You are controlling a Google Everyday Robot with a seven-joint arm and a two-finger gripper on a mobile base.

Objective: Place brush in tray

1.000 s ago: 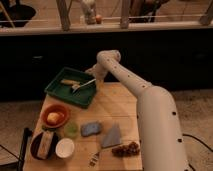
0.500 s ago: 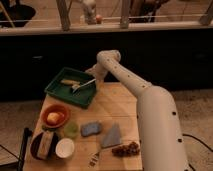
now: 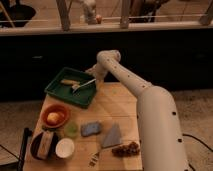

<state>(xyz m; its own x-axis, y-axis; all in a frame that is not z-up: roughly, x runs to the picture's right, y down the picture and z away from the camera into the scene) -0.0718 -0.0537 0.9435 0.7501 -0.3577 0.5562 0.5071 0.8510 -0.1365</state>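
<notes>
Wooden table (image 3: 116, 106), contents:
- Tray (image 3: 62, 98): dark green, at the far left corner. It holds a tan-yellow oblong piece (image 3: 69, 82).
- Orange bowl (image 3: 55, 116): just in front of the tray, with a yellowish item inside.
- Small green cup (image 3: 72, 129), blue-grey sponge (image 3: 91, 128) and grey wedge (image 3: 112, 136): in a row across the middle.
- White bowl (image 3: 65, 148), dark round container (image 3: 42, 145), fork (image 3: 94, 158) and grape-like cluster (image 3: 127, 148): along the near edge.

Nothing lies between the gripper and the tray.

Gripper (image 3: 96, 76): at the tray's far right rim, on the white arm (image 3: 131, 84). It meets the handle end of the brush (image 3: 84, 84). Whether it grips or has let go cannot be told.

Brush: slanted inside the tray, its pale head beside the tan piece.

Change against half a second ago: none visible. Arm, brush and tray sit alike.
</notes>
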